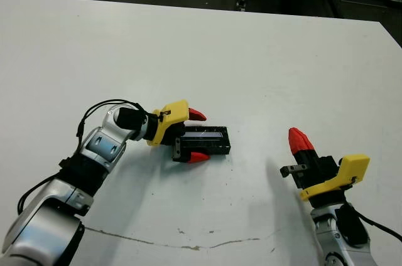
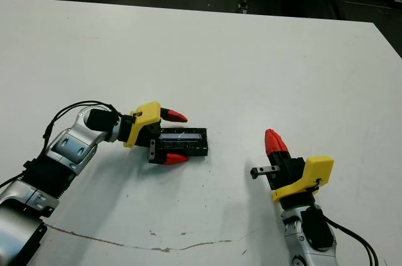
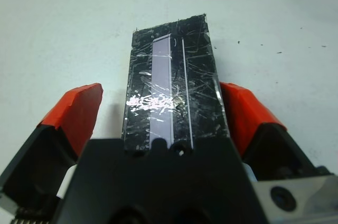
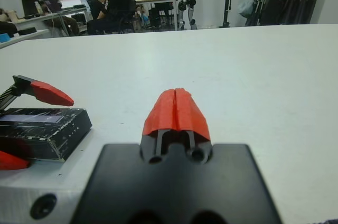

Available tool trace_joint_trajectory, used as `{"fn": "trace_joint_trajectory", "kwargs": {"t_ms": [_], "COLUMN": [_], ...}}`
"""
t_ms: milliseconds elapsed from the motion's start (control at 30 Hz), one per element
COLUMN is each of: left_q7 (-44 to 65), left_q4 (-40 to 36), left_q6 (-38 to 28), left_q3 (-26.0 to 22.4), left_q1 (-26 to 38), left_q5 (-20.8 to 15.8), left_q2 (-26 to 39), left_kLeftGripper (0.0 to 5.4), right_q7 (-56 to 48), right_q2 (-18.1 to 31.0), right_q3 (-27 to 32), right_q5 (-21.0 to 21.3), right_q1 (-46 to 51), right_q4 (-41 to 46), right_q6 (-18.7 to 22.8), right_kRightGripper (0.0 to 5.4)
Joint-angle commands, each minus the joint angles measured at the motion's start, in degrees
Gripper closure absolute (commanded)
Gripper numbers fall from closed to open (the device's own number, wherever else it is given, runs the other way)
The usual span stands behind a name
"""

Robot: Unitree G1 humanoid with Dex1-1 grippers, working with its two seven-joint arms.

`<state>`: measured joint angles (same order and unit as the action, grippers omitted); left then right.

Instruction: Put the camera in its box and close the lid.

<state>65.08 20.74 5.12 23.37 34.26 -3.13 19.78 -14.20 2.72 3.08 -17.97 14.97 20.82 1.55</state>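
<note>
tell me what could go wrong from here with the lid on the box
1. The left hand has its fingers open on either side of the lidded box; one finger looks very close to the box's side, so pulling away could drag it or shift the lid.
2. The lid covers everything, so the pictures cannot confirm that the camera is inside or the lid fully seated.
3. The right hand is shut and well apart, so nothing braces the box.
</note>
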Motion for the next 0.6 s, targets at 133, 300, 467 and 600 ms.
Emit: {"fn": "trace_joint_trajectory", "kwargs": {"t_ms": [133, 300, 467, 600], "left_q7": [2.17, 3.72, 6.61, 7.58], "left_q4": [-3.29, -7.61, -10.93, -11.66], "left_q6": [0.65, 1.48, 5.14, 4.84], "left_q3": [0.78, -3.14, -8.88, -13.63], "left_q1": [-6.59, -9.61, -12.89, -15.95], "left_q5": [1.23, -1.36, -5.80, -7.57], "left_q2": [5.64, 12.20, 19.75, 24.95], "left_kLeftGripper": [0.01, 0.01, 0.01, 0.01], "right_q7": [0.66, 0.22, 0.52, 0.72], "right_q2": [0.67, 0.74, 0.59, 0.52], "right_q3": [-0.08, -0.18, -0.33, -0.52], "right_q5": [0.49, 0.21, 0.33, 0.53], "right_q1": [0.79, 0.93, 1.17, 1.20], "right_q4": [0.88, 0.89, 1.22, 1.21], "right_q6": [1.34, 0.98, 1.22, 1.28], "right_kRightGripper": [5.40, 5.40, 5.40, 5.40]}}
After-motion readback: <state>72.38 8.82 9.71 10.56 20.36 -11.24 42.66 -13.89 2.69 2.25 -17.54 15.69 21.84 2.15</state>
